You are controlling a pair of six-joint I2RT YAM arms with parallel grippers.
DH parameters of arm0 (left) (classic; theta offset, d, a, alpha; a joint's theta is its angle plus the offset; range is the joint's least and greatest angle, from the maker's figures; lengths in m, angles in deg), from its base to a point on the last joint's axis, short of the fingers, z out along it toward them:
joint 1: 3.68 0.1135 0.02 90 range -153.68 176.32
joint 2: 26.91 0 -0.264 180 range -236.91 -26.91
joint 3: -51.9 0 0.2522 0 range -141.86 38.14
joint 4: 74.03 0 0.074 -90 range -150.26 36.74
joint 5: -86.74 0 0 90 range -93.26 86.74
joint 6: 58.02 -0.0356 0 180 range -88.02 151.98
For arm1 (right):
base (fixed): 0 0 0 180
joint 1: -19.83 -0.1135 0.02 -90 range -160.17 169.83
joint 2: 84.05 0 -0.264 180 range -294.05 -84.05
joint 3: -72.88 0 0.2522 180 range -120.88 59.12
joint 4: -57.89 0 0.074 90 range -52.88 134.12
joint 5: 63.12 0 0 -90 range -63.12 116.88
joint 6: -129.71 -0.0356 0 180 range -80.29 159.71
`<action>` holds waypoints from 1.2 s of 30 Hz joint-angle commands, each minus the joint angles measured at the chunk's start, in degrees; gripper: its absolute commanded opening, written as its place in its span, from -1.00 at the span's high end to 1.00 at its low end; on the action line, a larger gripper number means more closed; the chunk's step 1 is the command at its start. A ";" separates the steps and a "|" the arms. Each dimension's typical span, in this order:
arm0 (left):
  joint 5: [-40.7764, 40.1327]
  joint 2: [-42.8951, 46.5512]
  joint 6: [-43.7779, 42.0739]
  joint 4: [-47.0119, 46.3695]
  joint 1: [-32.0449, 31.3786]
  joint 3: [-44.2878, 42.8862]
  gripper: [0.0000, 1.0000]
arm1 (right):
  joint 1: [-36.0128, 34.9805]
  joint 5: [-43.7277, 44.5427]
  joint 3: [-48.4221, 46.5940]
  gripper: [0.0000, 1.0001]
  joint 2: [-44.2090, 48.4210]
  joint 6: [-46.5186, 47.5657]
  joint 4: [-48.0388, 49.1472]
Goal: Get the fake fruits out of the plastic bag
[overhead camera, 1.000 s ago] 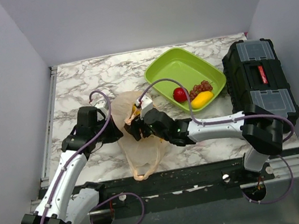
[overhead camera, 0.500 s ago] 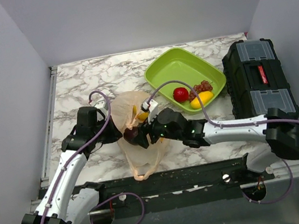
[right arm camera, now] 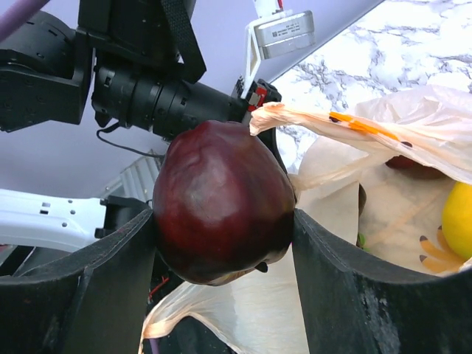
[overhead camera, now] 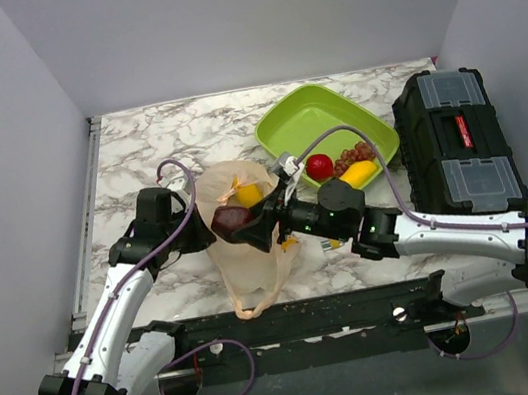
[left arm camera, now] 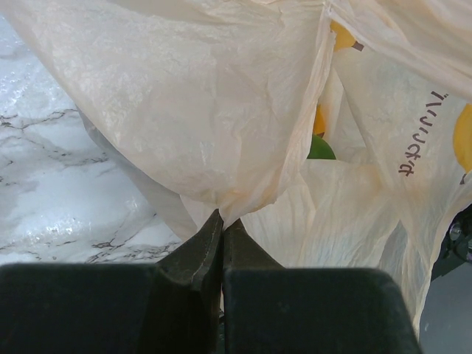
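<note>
**Right gripper** (overhead camera: 249, 226): the jaws stand wide and are clamped on the dark purple plum (right arm camera: 221, 214).
- In the right wrist view the plum fills the gap between the two black fingers (right arm camera: 103, 287) and touches both inner faces at its widest part.
- Its crown rises above the fingertips and its underside sits down between them.
- A curled edge of the plastic bag (overhead camera: 246, 261) lies just behind the plum, to the right in that view.
- In the top view the plum is left of centre, over the upper, open part of the bag.

**Left gripper** (left arm camera: 221, 221): the fingers are pressed together, with a fold of bag film pinched at the tips.
- In the left wrist view the bag fans up and out from the pinch point and covers most of the frame.
- The marble table (left arm camera: 59, 192) shows at lower left in that view.

**Bag contents:**
- A yellow piece (overhead camera: 248, 195) shows in the bag mouth, just up and right of the plum in the top view.
- A green patch (left arm camera: 321, 150) shows between folds in the left wrist view. What it is cannot be told.

**Elsewhere, top view:**
- The lime-green tray (overhead camera: 317, 118) lies right of centre in the upper half.
- Along its lower edge it holds a red apple (overhead camera: 318, 166), a bunch of grapes (overhead camera: 353, 154) and a yellow-orange fruit (overhead camera: 358, 174).
- A black toolbox (overhead camera: 457, 140) sits just right of the tray.
</note>
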State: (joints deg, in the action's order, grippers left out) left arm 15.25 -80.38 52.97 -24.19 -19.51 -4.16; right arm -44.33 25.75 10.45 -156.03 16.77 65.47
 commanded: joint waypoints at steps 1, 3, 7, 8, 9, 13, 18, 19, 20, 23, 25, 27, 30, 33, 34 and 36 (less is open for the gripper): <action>-0.41 -0.14 -0.16 -0.68 0.32 -1.03 1.00 | -0.20 -0.22 -2.90 0.69 1.42 0.97 -0.61; -0.49 -0.32 -0.16 -0.59 0.28 -1.02 1.00 | -0.33 0.63 -3.71 0.70 2.64 2.10 -1.31; -0.44 -0.48 -0.16 -0.66 0.28 -1.01 1.00 | -0.19 5.13 -4.75 0.70 6.39 3.99 -2.45; -0.42 -0.56 -0.16 -0.65 0.28 -1.03 1.00 | -0.25 6.18 -4.98 0.71 7.56 4.47 -2.89; -0.37 -0.60 -0.16 -0.65 0.28 -1.03 1.00 | -0.31 7.45 -4.93 0.72 8.66 4.88 -3.13; -0.21 -0.46 -0.16 -0.66 0.37 -1.03 1.00 | -0.21 24.13 -3.98 0.74 13.04 5.57 -4.74; -0.31 -0.56 -0.16 -0.66 0.45 -1.03 1.00 | 1.51 48.72 -6.25 0.73 12.03 8.74 -9.23; -0.11 -0.68 -0.16 -0.70 0.52 -1.03 1.00 | 3.32 49.64 -6.79 0.73 10.86 8.76 -10.04; -0.03 -0.71 -0.16 -0.74 0.59 -1.03 1.00 | 5.69 49.08 -7.46 0.73 9.57 7.36 -11.66; 0.33 -1.08 -0.16 -0.79 0.63 -1.05 1.00 | 18.27 37.27 -9.30 0.74 5.44 -0.98 -17.93; 0.52 -1.19 -0.23 -0.66 0.63 -1.11 1.00 | 26.32 28.12 -9.77 0.76 1.89 -5.93 -20.37; 0.37 -1.03 -0.25 -0.79 0.63 -1.03 1.00 | 31.70 22.51 -10.00 0.78 -2.51 -8.51 -20.81; 0.47 -1.02 -0.25 -0.76 0.63 -1.03 1.00 | 37.51 16.86 -11.78 0.80 -9.10 -9.67 -21.20; 0.57 -0.99 -0.25 -0.74 0.63 -1.03 1.00 | 40.30 15.93 -15.10 0.80 -15.99 -7.05 -21.26; 0.58 -1.06 -0.25 -0.74 0.63 -1.03 1.00 | 40.94 16.20 -16.80 0.80 -18.11 -6.28 -23.41; 0.62 -1.08 -0.25 -0.76 0.65 -1.03 1.00 | 42.56 15.05 -19.23 0.77 -22.73 -5.05 -24.67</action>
State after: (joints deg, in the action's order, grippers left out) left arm 15.36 -81.48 52.97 -24.19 -19.16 -4.16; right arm -3.87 45.80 -3.43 -173.32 10.39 44.22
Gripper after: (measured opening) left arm 0.003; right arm 0.681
